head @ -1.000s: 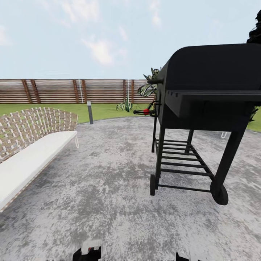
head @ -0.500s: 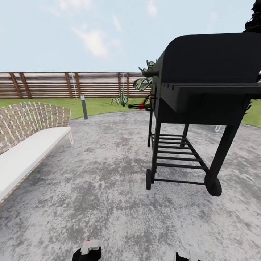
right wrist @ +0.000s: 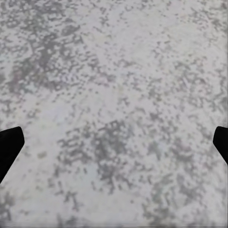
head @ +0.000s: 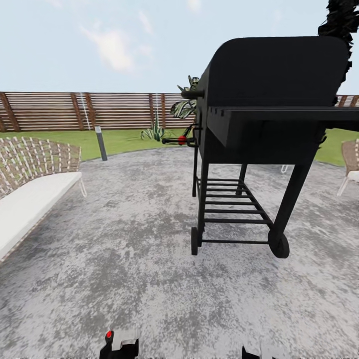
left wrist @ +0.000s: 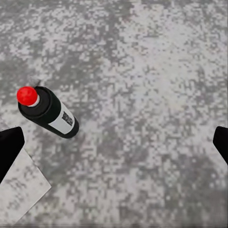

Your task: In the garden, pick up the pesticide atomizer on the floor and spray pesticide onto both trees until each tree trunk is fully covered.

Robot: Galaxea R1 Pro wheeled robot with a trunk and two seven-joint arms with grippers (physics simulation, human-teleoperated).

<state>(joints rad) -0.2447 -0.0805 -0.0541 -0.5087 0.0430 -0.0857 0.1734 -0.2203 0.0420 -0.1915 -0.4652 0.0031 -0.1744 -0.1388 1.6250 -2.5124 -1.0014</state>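
The pesticide atomizer (left wrist: pixel 47 110), a black bottle with a red cap and a white label, stands upright on the grey paving. My left gripper (left wrist: pixel 114 142) hangs open above it, the bottle off to one side of the gap near one fingertip. The atomizer's red cap (head: pixel 108 334) peeks out beside my left arm (head: pixel 119 346) at the head view's bottom edge. My right gripper (right wrist: pixel 114 142) is open over bare paving. The garden's lawn (head: pixel 124 139) and slat fence (head: pixel 114 109) lie beyond. The two broad-leaved trees and their trunks are out of view.
A tall black grill (head: pixel 259 129) on wheels stands close ahead on the right. A wicker bench with a white cushion (head: pixel 30 199) runs along the left. A short grey lamp post (head: pixel 101 143), low plants (head: pixel 154 132), a wicker chair (head: pixel 350 159) and a dark narrow tree (head: pixel 341 20) stand farther off.
The whole head view has shifted left and up, so the camera has moved. The atomizer's red cap and the wicker chair at far right have come into view.
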